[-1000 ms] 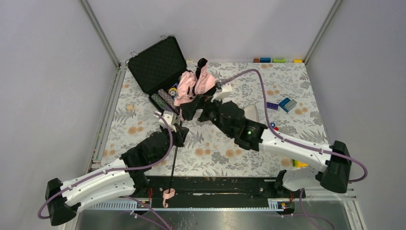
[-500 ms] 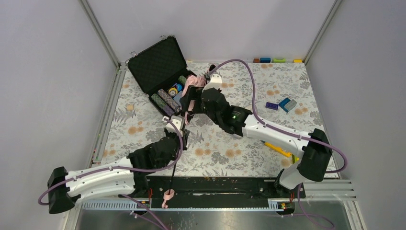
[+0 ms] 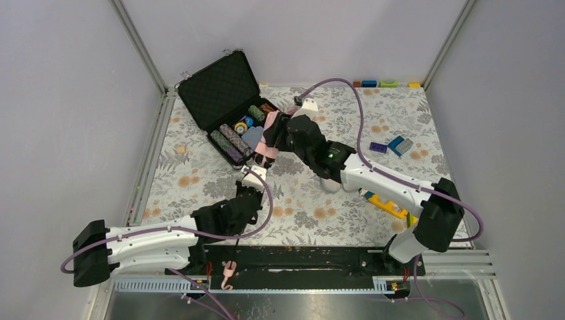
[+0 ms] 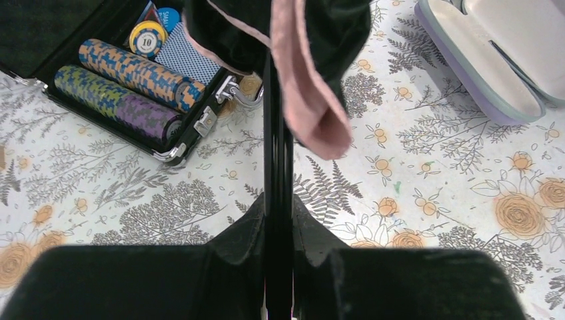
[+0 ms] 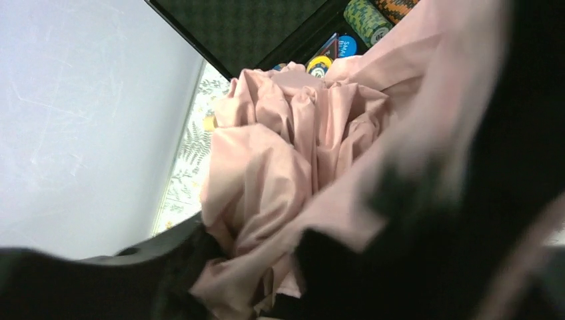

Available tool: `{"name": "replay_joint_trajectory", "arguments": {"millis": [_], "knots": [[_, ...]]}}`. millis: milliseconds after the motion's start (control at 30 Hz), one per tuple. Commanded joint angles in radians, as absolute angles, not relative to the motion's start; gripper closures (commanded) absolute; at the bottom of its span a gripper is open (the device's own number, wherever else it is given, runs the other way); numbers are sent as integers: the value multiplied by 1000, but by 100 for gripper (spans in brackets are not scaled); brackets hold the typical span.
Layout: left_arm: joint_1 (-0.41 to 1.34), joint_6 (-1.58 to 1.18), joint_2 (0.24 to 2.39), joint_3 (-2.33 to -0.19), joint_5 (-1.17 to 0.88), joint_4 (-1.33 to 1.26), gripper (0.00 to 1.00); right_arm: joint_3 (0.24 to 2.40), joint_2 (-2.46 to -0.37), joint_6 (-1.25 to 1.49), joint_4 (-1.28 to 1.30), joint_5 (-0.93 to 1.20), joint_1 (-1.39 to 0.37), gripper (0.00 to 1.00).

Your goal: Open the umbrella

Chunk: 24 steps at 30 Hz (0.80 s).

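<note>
The umbrella runs from a small pink handle (image 3: 228,275) at the near rail, up a thin black shaft (image 3: 237,248), to a bunched pale pink canopy (image 3: 268,151) beside the case. My left gripper (image 3: 250,195) is shut on the shaft; in the left wrist view the shaft (image 4: 278,133) rises straight out between its fingers (image 4: 278,208). My right gripper (image 3: 272,138) sits on the canopy. In the right wrist view crumpled pink fabric (image 5: 266,153) fills the gap between its two black fingers (image 5: 260,270) and touches both.
An open black case (image 3: 220,90) with rolls of poker chips (image 3: 232,139) lies at the back left, just behind the canopy. An open lilac glasses case (image 4: 480,73) lies to the right. Toy bricks (image 3: 400,145) and a yellow piece (image 3: 386,205) sit on the right of the floral cloth.
The right gripper has dropped onto the canopy and narrowed its jaws on the fabric, pressing the bunch smaller. The left gripper has sunk slightly, still holding the shaft.
</note>
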State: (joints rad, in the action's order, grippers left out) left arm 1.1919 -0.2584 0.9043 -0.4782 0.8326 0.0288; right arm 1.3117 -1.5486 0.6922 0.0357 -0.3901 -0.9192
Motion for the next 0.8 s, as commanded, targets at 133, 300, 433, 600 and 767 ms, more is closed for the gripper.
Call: {"name": "replay_joint_trajectory", "arguments": {"millis": [133,300,433,600,767], "knots": [[1206,-163,827,-527,760,-16,90,1252,-1490,740,-163,-343,-858,83],[1200,-326,709,-551,548,90,11,1084,-1387,755,-413,-246,-856,100],[1198,-476,644,-561,369,141,1,1032,-1312,748,-515,-98,-843,100],[1187,-630,626,-549,303,155,1,951,-1237,761,-702,18,-840,100],[1183,-671,626,-539,292,108,7,914,-1202,770,-857,115,-836,100]]}}
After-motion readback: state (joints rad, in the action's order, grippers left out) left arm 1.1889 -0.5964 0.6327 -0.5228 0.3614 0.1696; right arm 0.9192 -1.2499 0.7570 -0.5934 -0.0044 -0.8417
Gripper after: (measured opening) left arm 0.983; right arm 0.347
